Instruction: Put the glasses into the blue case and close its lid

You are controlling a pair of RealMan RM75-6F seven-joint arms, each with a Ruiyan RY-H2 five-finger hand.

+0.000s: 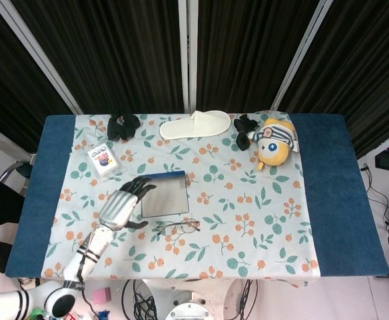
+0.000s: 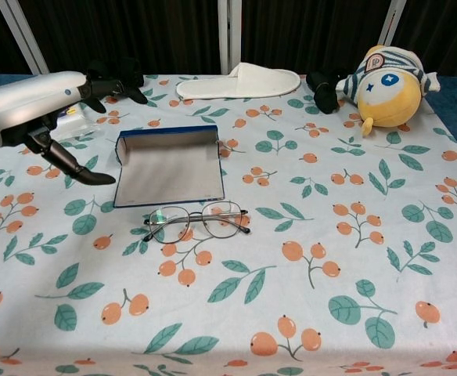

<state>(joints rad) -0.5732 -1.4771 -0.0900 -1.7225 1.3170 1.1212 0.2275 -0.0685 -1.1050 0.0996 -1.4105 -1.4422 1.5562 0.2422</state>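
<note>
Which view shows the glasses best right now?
Chest view: the glasses lie folded on the tablecloth, lenses and frame clearly outlined, just in front of the open blue case. In the head view, the glasses are a small, faint wire outline below the case.

Left hand (image 1: 120,209) beside case (image 1: 162,194) (open)

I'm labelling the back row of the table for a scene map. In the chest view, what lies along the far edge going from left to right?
Black cloth item → white slipper → second black item → yellow plush toy.
</note>
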